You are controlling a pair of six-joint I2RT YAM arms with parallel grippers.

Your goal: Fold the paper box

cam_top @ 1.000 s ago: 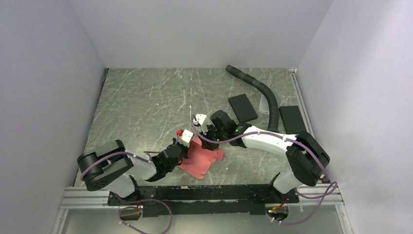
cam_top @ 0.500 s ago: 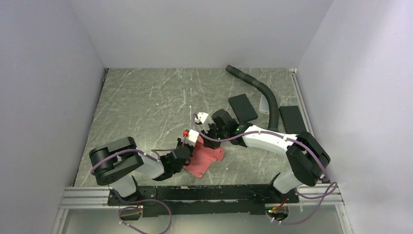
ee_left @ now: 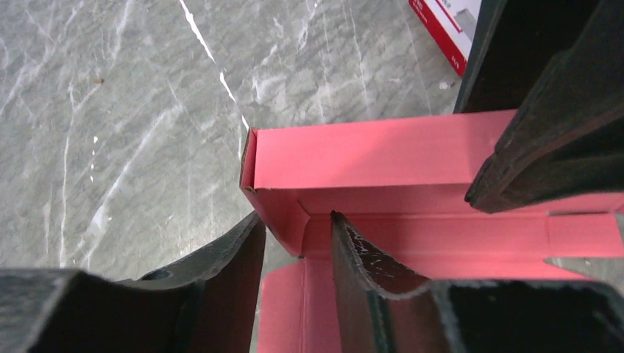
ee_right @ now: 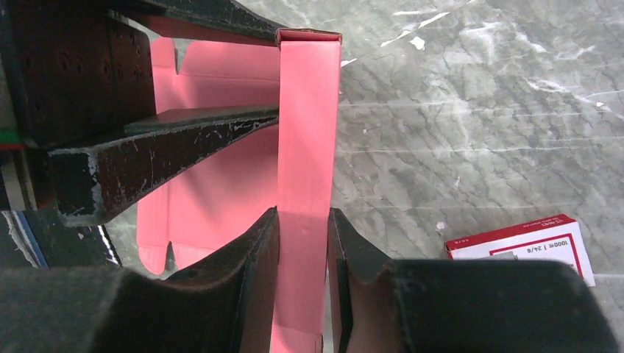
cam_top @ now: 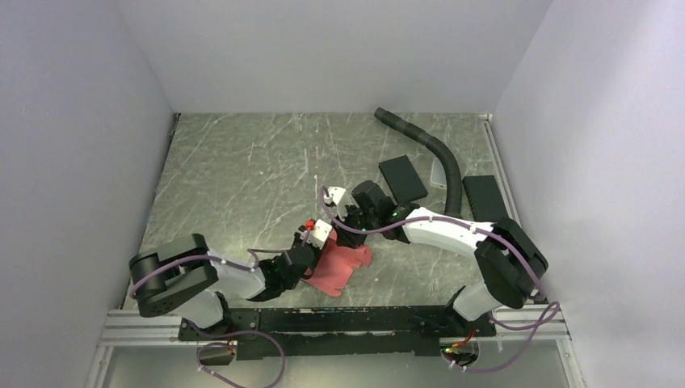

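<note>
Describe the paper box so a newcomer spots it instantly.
On the grey marbled table, look toward the near edge, where the left gripper and right gripper meet. The paper box is the partly folded pink-red cardboard there. Its neighbours are flat black pads and a tiny red-and-white card.

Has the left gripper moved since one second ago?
Yes: the left gripper shifted slightly right and toward the base rail, along the paper box.
</note>
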